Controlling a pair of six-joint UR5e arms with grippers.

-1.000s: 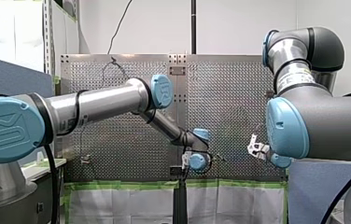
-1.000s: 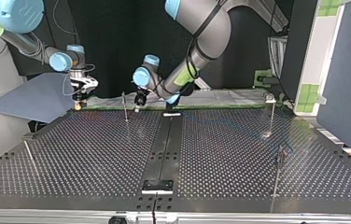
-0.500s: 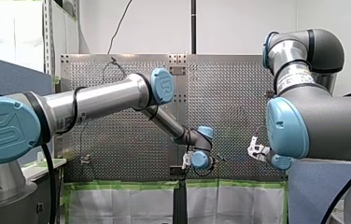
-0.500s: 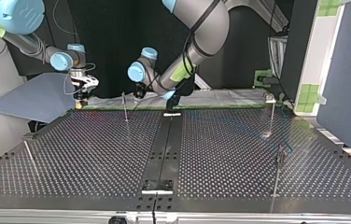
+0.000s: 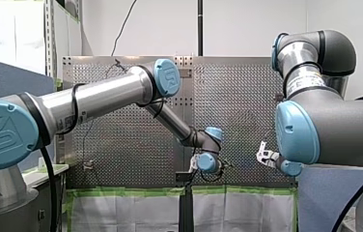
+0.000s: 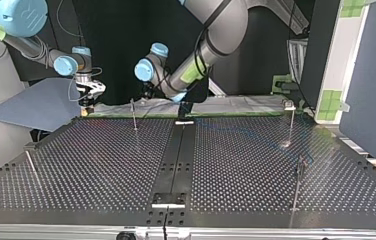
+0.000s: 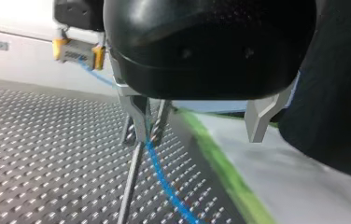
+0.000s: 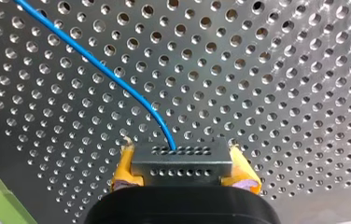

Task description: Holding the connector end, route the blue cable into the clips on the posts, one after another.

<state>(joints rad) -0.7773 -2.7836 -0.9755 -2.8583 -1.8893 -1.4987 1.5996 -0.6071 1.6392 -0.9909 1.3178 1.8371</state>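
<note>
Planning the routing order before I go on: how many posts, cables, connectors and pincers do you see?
Posts: 4
Blue cable: 1
Connector: 1
Pincers: 2 (left pincer, right pincer)
Total: 8

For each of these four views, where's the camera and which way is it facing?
Front: behind and above the shoulders, facing the table; my left arm and right arm show.
Top: across the table, facing both arms, sides crossed.
Left wrist: on my left wrist, along its open jaws, at a post and the blue cable.
Right wrist: on my right wrist, past jaws shut on the connector, at the table.
Shared: both wrist views show connector and cable.
</note>
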